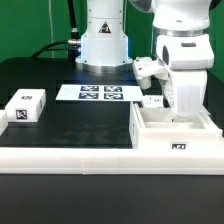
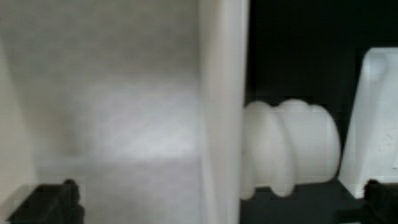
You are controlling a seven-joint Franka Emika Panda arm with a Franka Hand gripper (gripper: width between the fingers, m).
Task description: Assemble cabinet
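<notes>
The cabinet (image 1: 150, 128) is a large white open box with a tag on its front, at the exterior view's right front. My gripper (image 1: 181, 112) hangs straight down into it, one fingertip showing inside, the other hidden behind its back wall. In the wrist view a white cabinet wall (image 2: 222, 90) runs right under my gripper (image 2: 210, 200). A ribbed white knob (image 2: 294, 145) sticks out beside the wall. My dark fingertips (image 2: 47, 203) stand wide apart, one on each side of the wall, touching nothing that I can see. The jaws are open.
A small loose white tagged block (image 1: 24, 106) lies at the exterior view's left. The marker board (image 1: 100, 93) lies before the robot base (image 1: 104, 45). Small white parts (image 1: 149, 70) sit behind the cabinet. A long white rail (image 1: 70, 158) runs along the table's front.
</notes>
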